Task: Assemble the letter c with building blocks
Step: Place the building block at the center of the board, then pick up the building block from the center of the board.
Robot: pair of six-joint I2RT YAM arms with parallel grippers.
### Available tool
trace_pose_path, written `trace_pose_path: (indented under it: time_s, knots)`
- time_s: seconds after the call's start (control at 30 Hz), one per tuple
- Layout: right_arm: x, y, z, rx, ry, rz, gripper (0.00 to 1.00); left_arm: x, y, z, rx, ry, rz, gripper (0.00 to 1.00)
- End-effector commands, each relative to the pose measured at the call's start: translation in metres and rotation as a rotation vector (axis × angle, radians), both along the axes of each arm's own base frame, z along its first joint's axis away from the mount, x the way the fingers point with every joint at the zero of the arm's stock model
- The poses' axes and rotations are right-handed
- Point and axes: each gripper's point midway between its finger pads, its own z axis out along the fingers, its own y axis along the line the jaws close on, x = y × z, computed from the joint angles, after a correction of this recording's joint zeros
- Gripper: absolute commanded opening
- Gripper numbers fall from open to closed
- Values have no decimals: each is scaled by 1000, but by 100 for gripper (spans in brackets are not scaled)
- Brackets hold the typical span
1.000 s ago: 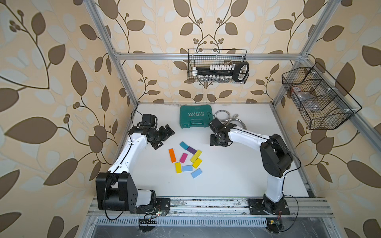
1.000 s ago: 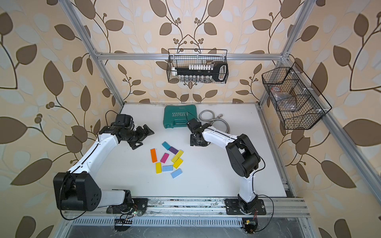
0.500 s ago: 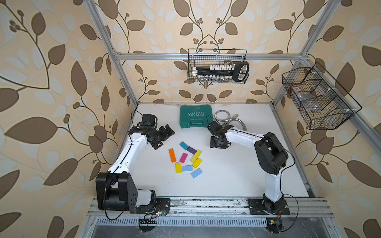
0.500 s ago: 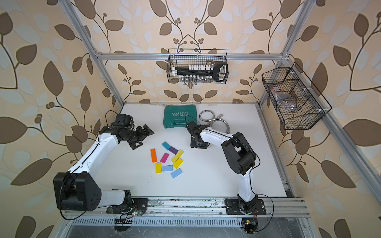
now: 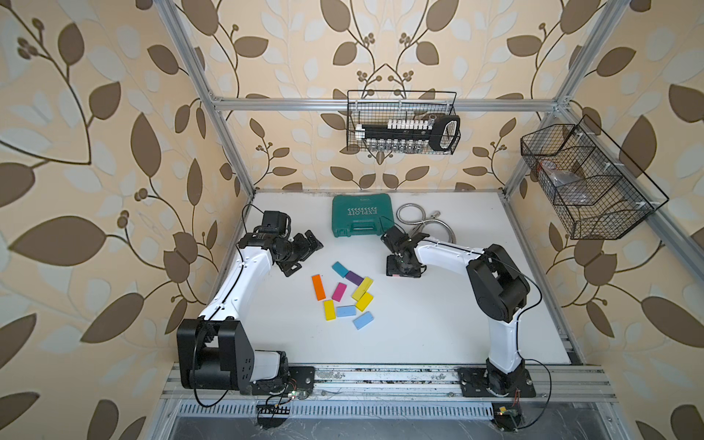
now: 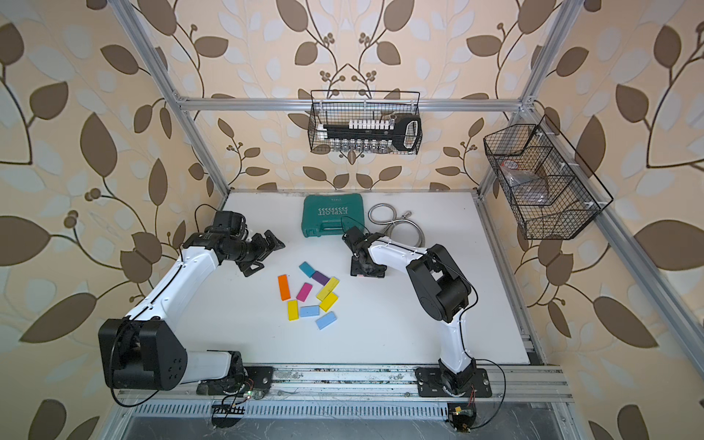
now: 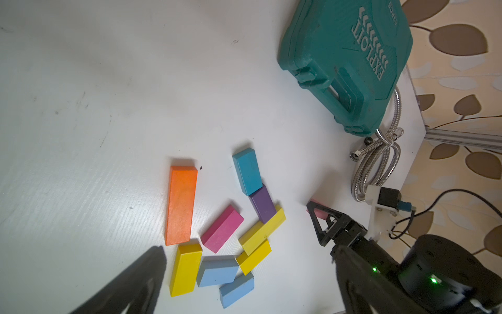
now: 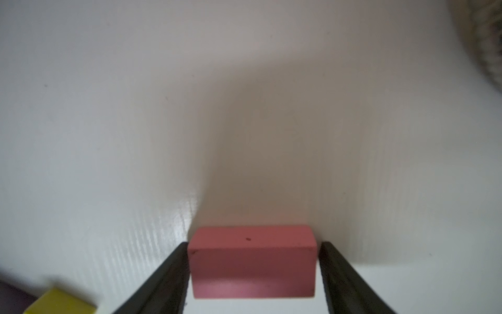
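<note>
Several building blocks lie loosely clustered mid-table in both top views: orange (image 5: 318,287), teal (image 5: 340,269), purple (image 5: 354,278), magenta (image 5: 338,292), three yellow (image 5: 362,288) and two light blue (image 5: 363,320). To their right a pink block (image 8: 252,261) rests on the table between the fingers of my right gripper (image 8: 254,244), which points down at it (image 5: 403,268). The jaws stand open with thin gaps beside the block. My left gripper (image 5: 304,253) hovers open and holds nothing, left of and behind the cluster; its wrist view looks over the blocks (image 7: 180,204).
A green tool case (image 5: 360,219) lies at the back of the table with a coiled metal hose (image 5: 423,224) to its right, just behind my right gripper. Wire baskets hang on the back wall (image 5: 404,127) and the right wall (image 5: 586,183).
My right gripper has sunk slightly toward the table and its jaws have widened off the pink block. The right elbow swung a little left. The left arm has stayed still.
</note>
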Motion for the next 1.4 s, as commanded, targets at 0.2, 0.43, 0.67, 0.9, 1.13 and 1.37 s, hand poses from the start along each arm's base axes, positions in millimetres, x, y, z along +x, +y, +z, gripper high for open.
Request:
trace_pose_path:
  time_s: [0.2,0.43,0.67,0.9,1.13,1.37]
  knots:
    - [-9,-2,-3,-24,11,9,80,3,-2,13,-3,-39,2,99]
    - [-13,17,71,32,-137,104,80,1,-3,16,-8,-42,-6,99]
    - [-45,74,92,132,-118,401,79,7,3,19,43,-53,-13,99]
    - [-98,94,57,36,-8,774,80,12,2,29,44,-61,-29,99]
    - [-131,93,42,42,69,665,81,14,9,26,86,-52,-21,99]
    - [-150,112,38,62,73,578,85,14,8,26,75,-50,-21,99]
